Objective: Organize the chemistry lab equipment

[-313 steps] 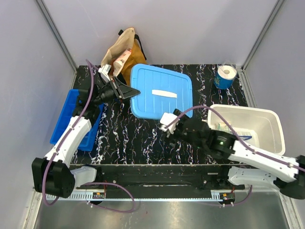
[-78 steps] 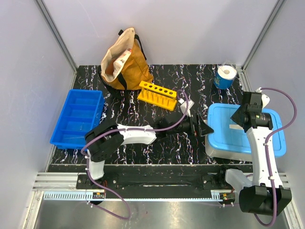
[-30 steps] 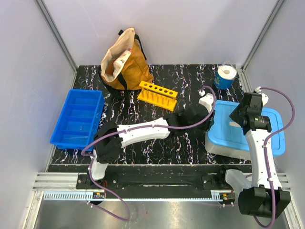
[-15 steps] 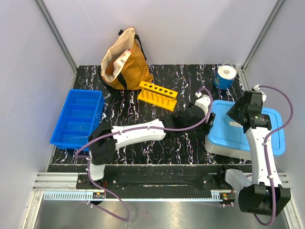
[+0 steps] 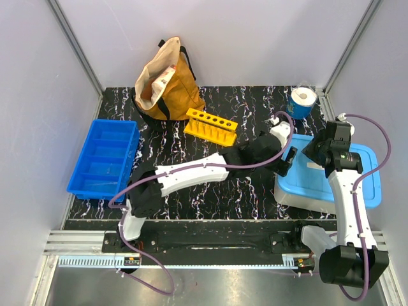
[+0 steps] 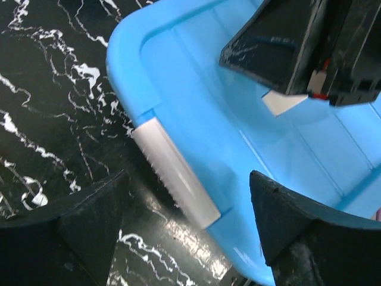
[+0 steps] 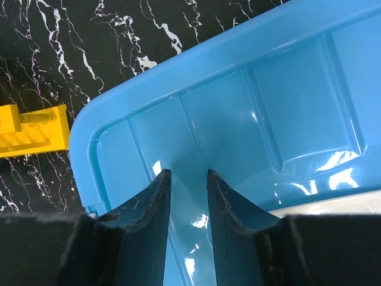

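The chemistry lab equipment is in view. A light-blue lid (image 5: 364,177) lies on the white bin (image 5: 288,199) at the right. My left gripper (image 5: 288,160) reaches across the table to the lid's left edge. In the left wrist view it (image 6: 187,179) stands wide open astride that edge (image 6: 238,143) and a white latch (image 6: 172,173), touching neither. My right gripper (image 5: 313,153) sits over the lid's back-left part. Its tips (image 7: 186,173) are a little apart astride a raised rib of the lid (image 7: 286,101). I cannot tell whether they squeeze it.
A yellow rack with holes (image 5: 211,127) lies at mid table, a corner of the rack (image 7: 30,128) showing in the right wrist view. Behind it stands a tan bag (image 5: 162,80). A blue divided tray (image 5: 105,156) is at the left, a paper roll (image 5: 301,101) at the back right.
My left gripper has opened wide and slid right and forward along the lid's left edge. The right gripper and the lid have moved to the right.
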Robot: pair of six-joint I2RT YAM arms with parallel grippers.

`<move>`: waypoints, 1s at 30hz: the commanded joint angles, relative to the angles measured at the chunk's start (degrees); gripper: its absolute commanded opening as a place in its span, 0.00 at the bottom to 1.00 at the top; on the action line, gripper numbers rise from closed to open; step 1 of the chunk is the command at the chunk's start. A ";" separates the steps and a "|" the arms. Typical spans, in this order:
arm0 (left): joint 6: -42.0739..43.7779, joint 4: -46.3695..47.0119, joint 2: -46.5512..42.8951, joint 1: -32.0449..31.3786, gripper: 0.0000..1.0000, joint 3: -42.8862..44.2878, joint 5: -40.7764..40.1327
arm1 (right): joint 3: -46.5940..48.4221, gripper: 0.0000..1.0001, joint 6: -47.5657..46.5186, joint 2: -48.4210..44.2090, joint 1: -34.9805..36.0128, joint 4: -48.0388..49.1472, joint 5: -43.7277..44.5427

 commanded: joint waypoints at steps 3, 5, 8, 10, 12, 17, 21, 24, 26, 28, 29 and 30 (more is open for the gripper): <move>1.48 -3.40 6.51 0.24 0.82 8.64 1.07 | -1.99 0.37 -0.91 0.49 0.39 -3.84 -2.57; 0.77 -4.37 7.48 0.24 0.79 8.91 0.11 | -2.17 0.36 -1.17 0.49 0.39 -3.84 -2.22; 0.77 -4.29 8.27 0.33 0.67 9.09 0.28 | -2.52 0.36 -1.17 0.58 0.39 -3.49 -2.39; 0.86 -4.37 8.54 0.24 0.55 8.83 0.45 | -2.78 0.36 -1.17 0.75 0.39 -3.14 -2.65; 0.60 -4.29 8.37 0.24 0.43 8.65 0.45 | -3.05 0.36 -1.17 1.11 0.39 -2.88 -2.92; 0.77 -3.50 7.31 0.16 0.27 7.34 0.45 | -3.22 0.36 -0.91 1.55 0.39 -2.43 -2.92; 0.68 -3.06 5.38 0.24 0.42 6.37 1.94 | -3.22 0.36 -0.91 1.55 0.39 -2.43 -2.65; 0.51 -2.36 0.91 0.51 0.78 3.91 2.56 | -2.96 0.36 -1.17 1.63 0.39 -2.43 -2.56; 0.77 -0.69 -2.08 0.95 0.89 1.54 3.44 | -2.78 0.36 -1.17 1.81 0.39 -2.43 -2.65; 0.60 0.71 -4.72 1.73 0.91 -0.66 5.36 | -2.70 0.37 -1.26 2.07 0.39 -2.26 -2.83; 0.16 1.51 -5.69 2.35 0.92 -1.80 7.12 | -2.70 0.36 -1.17 2.07 0.39 -2.26 -2.92; -1.15 2.64 -6.39 3.22 0.91 -2.85 8.96 | -2.70 0.36 -1.17 2.25 0.39 -2.08 -3.00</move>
